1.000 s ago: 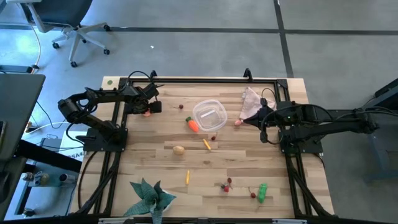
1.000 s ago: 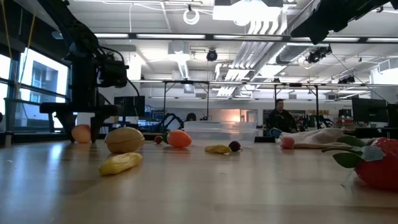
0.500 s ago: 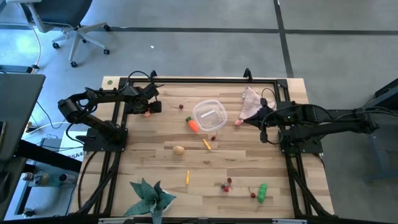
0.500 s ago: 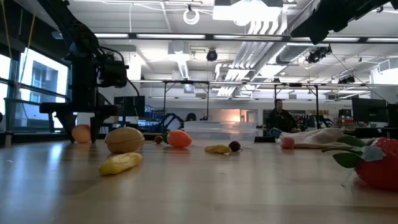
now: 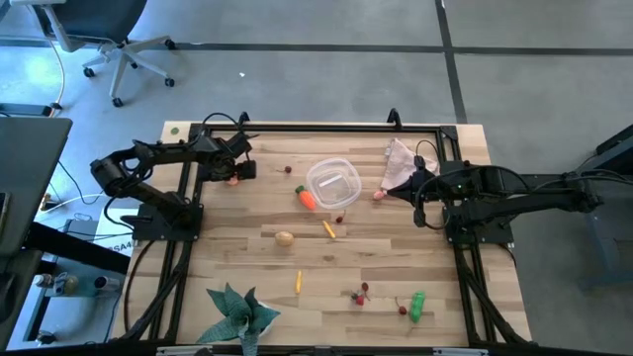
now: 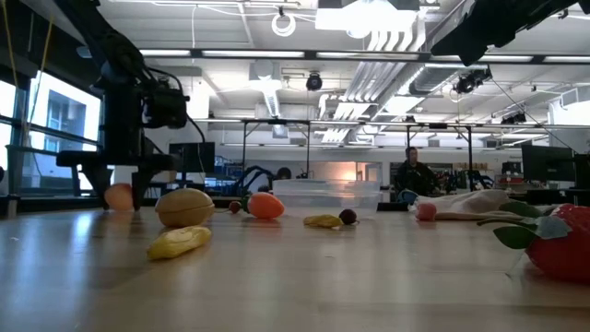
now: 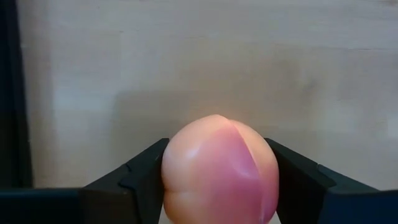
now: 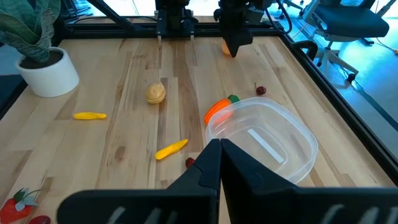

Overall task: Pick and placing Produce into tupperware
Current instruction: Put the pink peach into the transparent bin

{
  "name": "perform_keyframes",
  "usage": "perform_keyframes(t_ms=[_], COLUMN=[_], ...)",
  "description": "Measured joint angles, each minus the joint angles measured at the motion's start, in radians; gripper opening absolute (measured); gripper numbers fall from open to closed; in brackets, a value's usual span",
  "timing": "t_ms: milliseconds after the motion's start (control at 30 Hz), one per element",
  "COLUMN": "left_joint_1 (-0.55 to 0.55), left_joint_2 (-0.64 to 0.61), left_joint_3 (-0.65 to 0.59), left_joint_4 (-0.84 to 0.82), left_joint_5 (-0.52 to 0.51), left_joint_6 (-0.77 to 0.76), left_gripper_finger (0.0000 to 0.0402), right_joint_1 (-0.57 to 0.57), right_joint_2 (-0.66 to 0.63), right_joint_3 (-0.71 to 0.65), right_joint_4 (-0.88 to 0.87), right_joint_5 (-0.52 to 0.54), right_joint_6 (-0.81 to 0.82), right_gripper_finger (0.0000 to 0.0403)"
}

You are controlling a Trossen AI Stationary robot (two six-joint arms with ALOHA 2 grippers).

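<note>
Left gripper, well left of the tupperware: fingers flank a peach, touching both sides. Round and smooth, so it could squirt out. Right gripper, right of tupperware: fingers pressed together, empty, waiting.

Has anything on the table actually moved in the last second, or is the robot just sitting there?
Hardly anything. The left gripper has drawn its fingers in a little around the pink peach, which sits between them on the table; the arm barely shifted. The right gripper has stayed shut, waiting to the right of the clear tupperware. The carrot, potato and other produce lie where they were.
</note>
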Motion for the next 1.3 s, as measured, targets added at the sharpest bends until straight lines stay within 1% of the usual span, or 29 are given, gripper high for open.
perform_keyframes(t_ms=[167, 367, 467, 667, 833, 933, 1067, 1167, 1300], left_joint_1=[-0.012, -0.1, -0.154, -0.283, -0.375, -0.423, -0.464, -0.486, -0.511], left_joint_2=[-0.08, -0.184, -0.221, -0.233, -0.224, -0.189, -0.085, 0.019, 0.175], left_joint_3=[0.017, 0.063, 0.11, 0.214, 0.268, 0.313, 0.423, 0.55, 0.758], left_joint_4=[0.001, 0.008, 0.018, 0.042, 0.135, 0.166, 0.115, 0.06, -0.056], left_joint_5=[0.062, 0.067, 0.042, -0.073, -0.089, -0.087, -0.083, -0.081, -0.074], left_joint_6=[0.007, -0.018, -0.019, -0.005, -0.003, -0.001, 0.005, 0.034, 0.085], left_gripper_finger=[0.0217, 0.0217, 0.0218, 0.0217, 0.0217, 0.0219, 0.022, 0.022, 0.022], right_joint_1=[0.0, 0.0, 0.0, 0.0, 0.0, 0.0, 0.0, 0.0, 0.0], right_joint_2=[0.0, 0.0, 0.0, 0.0, 0.0, 0.0, 0.0, 0.0, 0.0], right_joint_3=[0.0, 0.0, 0.0, 0.0, 0.0, 0.0, 0.0, 0.0, 0.0], right_joint_4=[0.0, 0.0, 0.0, 0.0, 0.0, 0.0, 0.0, 0.0, -0.001], right_joint_5=[0.0, 0.0, 0.0, 0.0, 0.0, 0.0, 0.0, 0.0, 0.0], right_joint_6=[0.0, 0.0, 0.0, 0.0, 0.0, 0.0, 0.0, 0.0, 0.0], right_gripper_finger=[0.0, 0.0, 0.0, 0.0, 0.0, 0.0, 0.0, 0.0, 0.0])
